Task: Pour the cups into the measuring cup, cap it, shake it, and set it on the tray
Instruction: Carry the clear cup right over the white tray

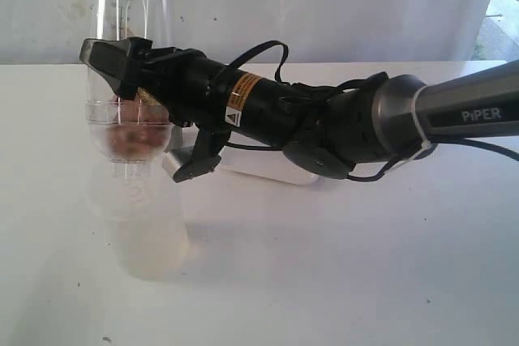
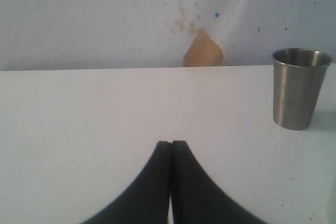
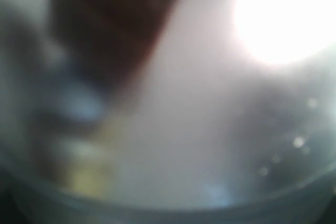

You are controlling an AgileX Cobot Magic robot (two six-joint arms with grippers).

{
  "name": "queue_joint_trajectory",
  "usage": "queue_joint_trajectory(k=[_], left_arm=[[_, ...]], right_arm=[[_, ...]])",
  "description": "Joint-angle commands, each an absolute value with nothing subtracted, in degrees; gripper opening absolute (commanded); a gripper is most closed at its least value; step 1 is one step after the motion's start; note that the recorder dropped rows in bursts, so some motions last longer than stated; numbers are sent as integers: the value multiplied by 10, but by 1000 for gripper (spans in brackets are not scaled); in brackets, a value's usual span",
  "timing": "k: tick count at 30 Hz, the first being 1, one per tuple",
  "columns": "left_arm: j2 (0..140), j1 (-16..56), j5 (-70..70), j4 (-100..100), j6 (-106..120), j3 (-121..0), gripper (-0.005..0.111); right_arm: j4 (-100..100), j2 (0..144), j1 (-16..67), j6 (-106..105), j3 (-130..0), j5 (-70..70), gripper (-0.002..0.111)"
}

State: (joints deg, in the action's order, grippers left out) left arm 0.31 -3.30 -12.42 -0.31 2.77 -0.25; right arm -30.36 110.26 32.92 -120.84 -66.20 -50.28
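Across the table (image 1: 365,265) the right arm (image 1: 324,119) reaches level, right gripper (image 1: 144,111) clamping the upturned measuring cup (image 1: 130,6); left gripper (image 2: 171,150) closed.

**One word can be read: PiPER**

In the exterior view, the word "PiPER" is printed in white letters on the grey part of the right arm (image 1: 462,107). An orange label (image 1: 246,87) is stuck on the black part of the same arm. A small white sticker (image 1: 233,117) with a warning triangle is placed just beside it. Their words are too small to be read. Faint marks are seen on the measuring cup (image 1: 130,6), but no numbers can be made out. No words can be read in the two wrist views.
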Motion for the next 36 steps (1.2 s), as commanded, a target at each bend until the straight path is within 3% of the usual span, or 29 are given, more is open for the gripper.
queue_joint_trajectory(k=[1, 5, 8, 9, 10, 11, 15, 25, 36], left_arm=[[0, -33, -117, -11, 26, 0, 0], [0, -33, -117, -11, 26, 0, 0], [0, -33, -117, -11, 26, 0, 0], [0, -33, -117, -11, 26, 0, 0], [0, -33, -117, -11, 26, 0, 0], [0, -33, -117, -11, 26, 0, 0], [0, -33, -117, -11, 26, 0, 0], [0, -33, -117, -11, 26, 0, 0], [0, -33, -117, -11, 26, 0, 0]], right_arm=[[-291, 1095, 326, -1208, -668, -528, 0], [-279, 1095, 326, -1164, -668, -515, 0], [-154, 1094, 326, -775, -666, -537, 0], [7, 1090, 326, -571, -666, -571, 0], [90, 1087, 326, -503, -666, -581, 0], [327, 1080, 326, -376, -666, -592, 0], [619, 1079, 325, -266, -667, -591, 0], [560, 1093, 325, -373, -667, -493, 0], [497, 1130, 313, -263, -669, -510, 0]])
